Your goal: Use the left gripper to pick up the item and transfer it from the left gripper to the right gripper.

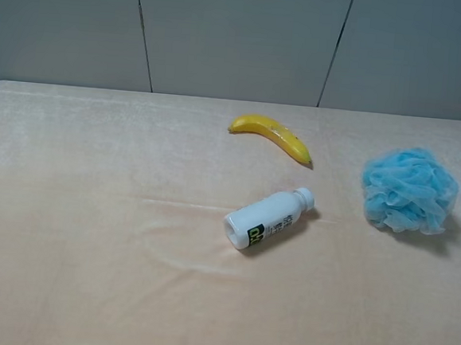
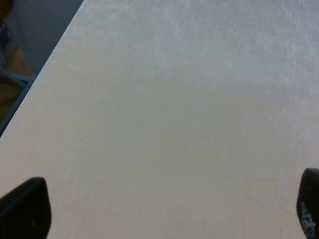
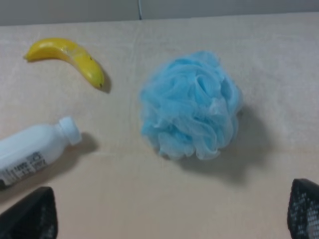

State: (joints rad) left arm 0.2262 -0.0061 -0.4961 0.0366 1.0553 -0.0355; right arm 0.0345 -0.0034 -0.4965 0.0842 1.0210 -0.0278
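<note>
Filling the right wrist view, the pouf [image 3: 192, 105] escapes the left's, seemingly bare cloth [image 2: 174, 114].

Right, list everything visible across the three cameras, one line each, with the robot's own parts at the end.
Fluffy light-blue mesh bath pouf: one, light blue, far right of the table, apart from the rest.
Curved yellow banana: one, yellow, toward the back, right of centre.
White plastic bottle with a printed label: one, white, lying on its side near the middle, cap end pointing toward the pouf's side.
Peach-coloured cloth-covered table: one, under everything.
Grey panelled wall: behind the table.
Left gripper: black fingertips wide apart over bare cloth, holding nothing.
Right gripper: black fingertips wide apart, facing the pouf, holding nothing.
</note>
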